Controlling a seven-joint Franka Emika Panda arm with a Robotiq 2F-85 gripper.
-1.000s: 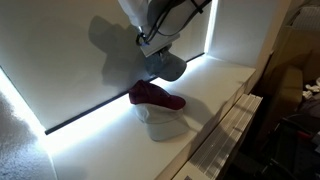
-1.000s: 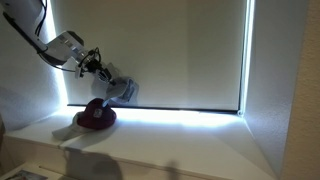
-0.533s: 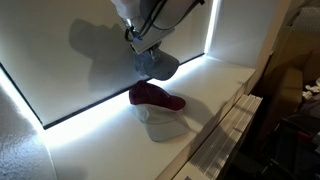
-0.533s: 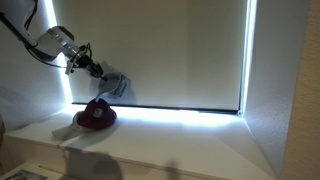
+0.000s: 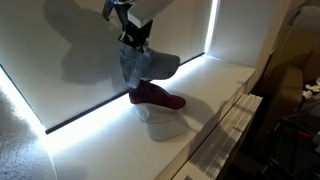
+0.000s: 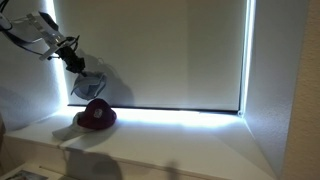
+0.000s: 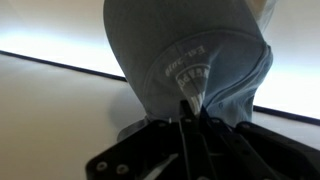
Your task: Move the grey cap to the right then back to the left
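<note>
The grey cap (image 5: 143,65) hangs in the air from my gripper (image 5: 133,42), above the maroon cap (image 5: 155,96). In an exterior view the grey cap (image 6: 90,83) dangles just above and left of the maroon cap (image 6: 97,115). In the wrist view the grey cap (image 7: 190,50) fills the upper middle, and the jaws (image 7: 190,112) are shut on a fold of its fabric. The maroon cap rests on top of a pale off-white cap (image 5: 163,122) on the white sill.
The white sill (image 5: 215,85) runs along a window covered by a drawn blind (image 6: 170,50), with bright light at the blind's lower edge. The sill (image 6: 180,140) stretches to the right of the caps. A ribbed panel (image 5: 225,135) lies along the sill's front edge.
My gripper has risen and carried the grey cap up and to the left in both exterior views. The maroon and off-white caps have not moved.
</note>
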